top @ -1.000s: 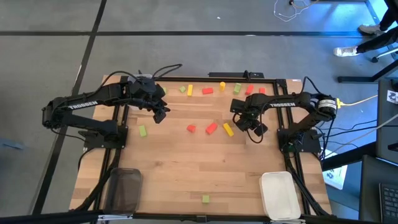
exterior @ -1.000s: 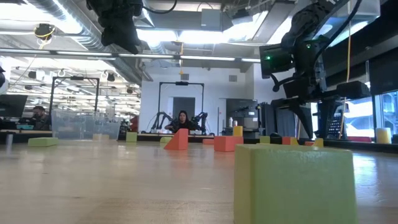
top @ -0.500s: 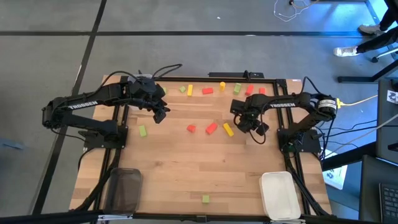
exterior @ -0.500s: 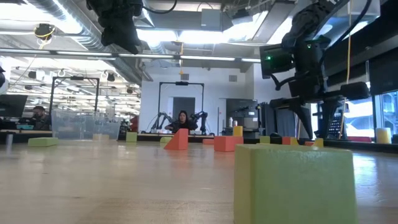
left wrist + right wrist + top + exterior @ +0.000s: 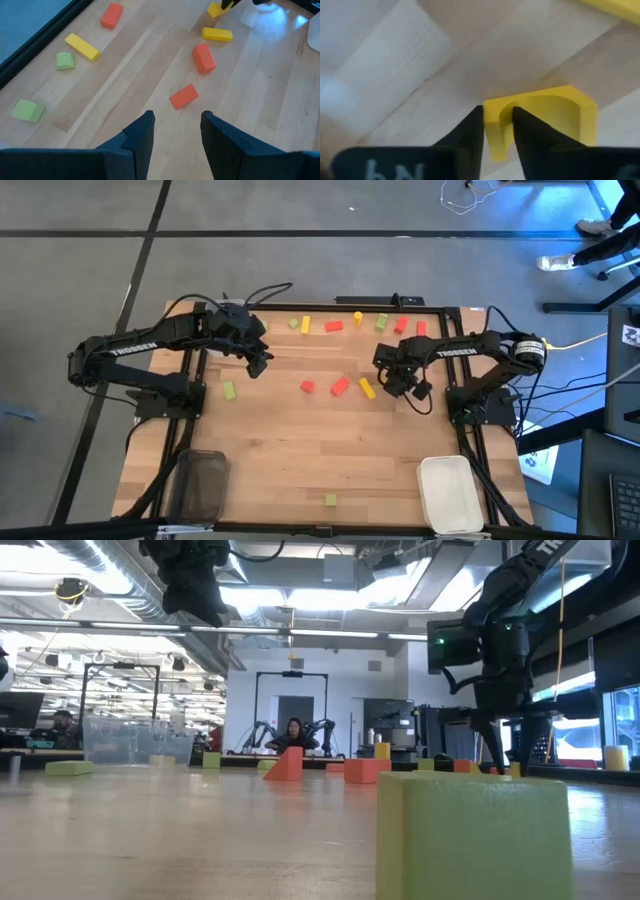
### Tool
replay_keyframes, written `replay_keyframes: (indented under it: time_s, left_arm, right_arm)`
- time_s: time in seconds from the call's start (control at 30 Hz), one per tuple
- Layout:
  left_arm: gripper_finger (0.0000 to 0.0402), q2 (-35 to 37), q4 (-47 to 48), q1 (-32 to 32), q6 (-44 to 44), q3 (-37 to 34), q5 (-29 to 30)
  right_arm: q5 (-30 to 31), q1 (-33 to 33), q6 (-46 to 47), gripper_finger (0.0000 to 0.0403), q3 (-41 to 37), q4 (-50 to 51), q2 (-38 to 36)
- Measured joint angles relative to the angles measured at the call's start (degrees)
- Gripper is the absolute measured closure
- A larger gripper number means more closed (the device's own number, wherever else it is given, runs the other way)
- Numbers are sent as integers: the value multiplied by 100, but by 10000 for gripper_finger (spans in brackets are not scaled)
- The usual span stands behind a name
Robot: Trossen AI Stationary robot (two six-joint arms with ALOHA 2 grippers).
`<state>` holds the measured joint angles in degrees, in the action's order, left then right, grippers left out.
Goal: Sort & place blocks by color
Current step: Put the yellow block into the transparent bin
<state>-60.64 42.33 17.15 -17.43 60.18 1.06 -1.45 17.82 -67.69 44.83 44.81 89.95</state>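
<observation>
Small red, yellow and light green blocks lie scattered on the wooden table: two red ones [image 5: 307, 387] [image 5: 340, 386] and a yellow one [image 5: 367, 388] in the middle, a row along the far edge [image 5: 333, 326], a green one [image 5: 229, 390] at the left, and another green one [image 5: 331, 500] near the front, large in the low view [image 5: 470, 835]. My left gripper [image 5: 258, 365] [image 5: 176, 125] hovers open above the table, left of the middle blocks. My right gripper [image 5: 420, 402] [image 5: 497, 125] is low at the table, right of the middle yellow block, shut on a yellow arch-shaped block [image 5: 545, 117]. My right gripper pinches one end wall of the yellow arch block [image 5: 496, 120]. One finger [image 5: 527, 127] stands in the block's hollow and the other [image 5: 470, 130] on its outer face. The fingers come from above, pointing down. The block sits at the table's surface; whether it is lifted does not show.
A dark tray [image 5: 201, 480] sits at the near left corner and a white tray [image 5: 449, 492] at the near right corner. Bare wood lies between them. A person sits in the room beyond the far edge [image 5: 294, 732].
My right gripper has lowered a little toward the table. The left arm and the loose blocks have kept still.
</observation>
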Motion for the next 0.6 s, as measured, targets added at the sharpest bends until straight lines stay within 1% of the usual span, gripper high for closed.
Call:
replay_keyframes:
  time_s: [0.13,0.4,0.6]
  left_arm:
    - [252,1,0,2,0,0,0]
    - [252,0,0,0,-2,0,-1]
    - [252,0,0,1,-4,0,36]
  right_arm:
    - [9,-1,278,364,47,-110,-2]
    - [-16,3,1214,369,421,-143,48]
    - [-37,3,1362,372,871,-140,55]
